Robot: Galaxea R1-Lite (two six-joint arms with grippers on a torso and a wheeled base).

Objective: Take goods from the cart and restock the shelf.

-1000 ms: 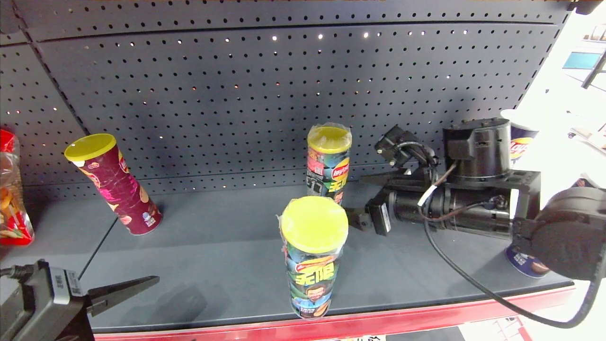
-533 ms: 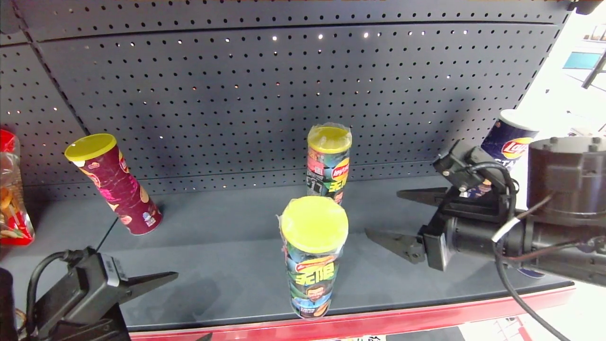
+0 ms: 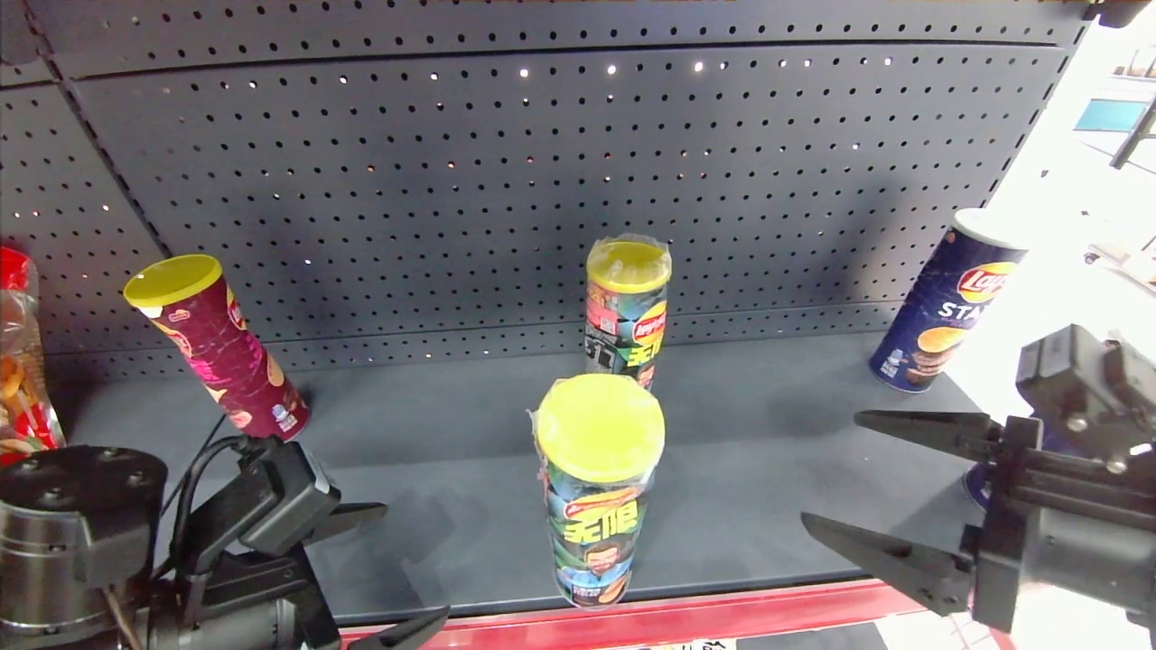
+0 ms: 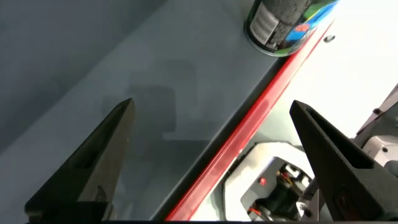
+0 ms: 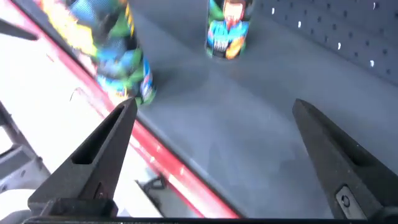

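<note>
Snack bag: a red snack bag [image 3: 23, 379] sits at the far left end of the shelf [image 3: 470, 506]. The picture edge cuts it off.
Dark red can: the dark red can [image 3: 217, 352] has a yellow lid. It stands to the right of the bag, far back, close to the back wall [image 3: 452, 181] with its many little holes.
Left claw: the left claw [image 3: 411, 564] is low at the front left of the shelf. It is spread wide and holds nothing.
Front green can: the front green can [image 3: 596, 487] stands upright in the middle of the shelf, just behind the red edge [image 3: 722, 614]. It is between the two claws and touches neither.
Back green can: the back green can [image 3: 628, 307] stands right behind the front one, near the back wall.
Blue can: the blue can [image 3: 939, 307] has a white lid. It stands at the far right, toward the back.
Right claw: the right claw [image 3: 833, 469] is at the front right, spread wide and empty. Its tips point toward the middle.
Left wrist view adds: one finger [image 4: 93, 168] is over the grey board and the other is out past the red edge. A white thing [image 4: 267, 180] with a small red light is down below the edge. Of the cans, just the bottom of the front green can [image 4: 273, 25] shows.
Right wrist view adds: both green cans from low down. The near one [image 5: 118, 56] is blurry.
</note>
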